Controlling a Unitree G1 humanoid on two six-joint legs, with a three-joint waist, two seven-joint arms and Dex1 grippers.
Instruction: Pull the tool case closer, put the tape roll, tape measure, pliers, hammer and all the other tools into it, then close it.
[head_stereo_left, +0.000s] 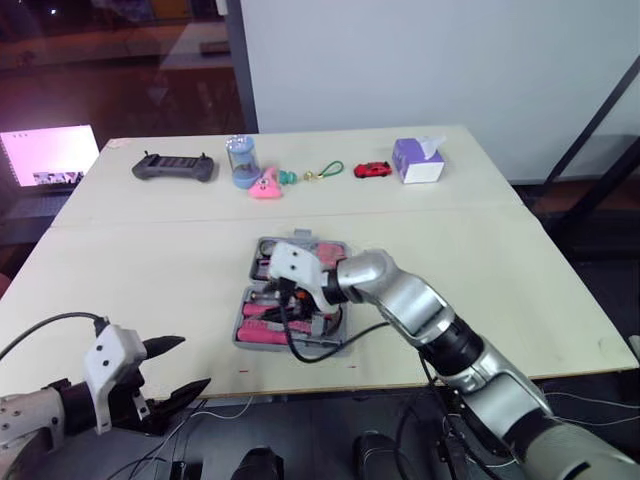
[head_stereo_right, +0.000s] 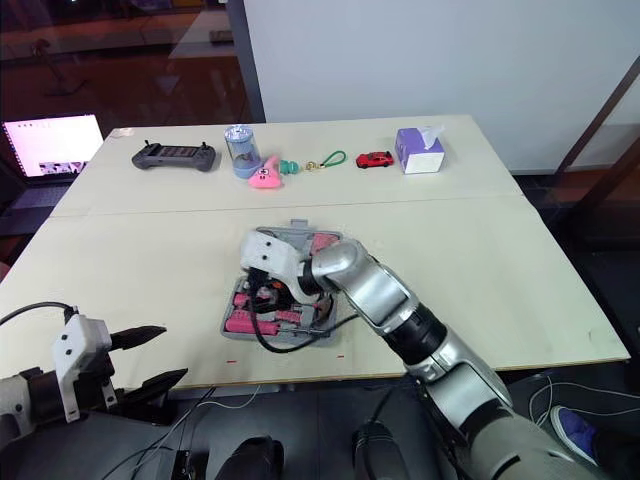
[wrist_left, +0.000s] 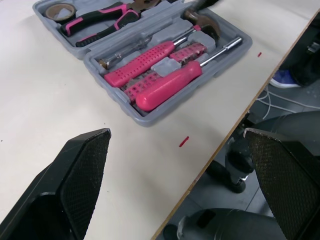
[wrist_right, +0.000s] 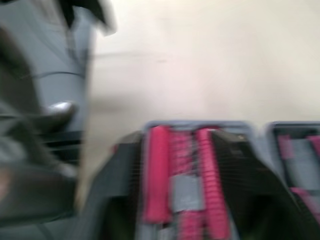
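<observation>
Most of the task looks done, by my read. Tool case lies open flat on the table, close to the near edge, so the pull-in seems finished. It sits just ahead of the left jaws and directly under the right ones.

Seated in the half nearer the left jaws:
- big pink screwdriver
- second pink driver
- pink bit rack between them
- hammer, head at the end of that half farthest from the left jaws

Seated in the half farther from the left jaws:
- pliers
- tape roll in the corner pocket

Tape measure: can't make it out; the right arm covers part of the case.

Left gripper has its jaws spread wide and released, holding nothing. It hovers off the table's near edge, and the case is ahead of it, not between the jaws.

Right gripper is low over the case, jaws apart, straddling the pink handles. The view is blurred, and it doesn't look clenched on anything.

No loose tools are visible on the table around either set of jaws. The odd items along the far edge are well apart from both.

Left to do, as I judge it:
- confirm the tape measure is in
- fold the pliers half over
- press the case shut (the lid isn't closed yet)
</observation>
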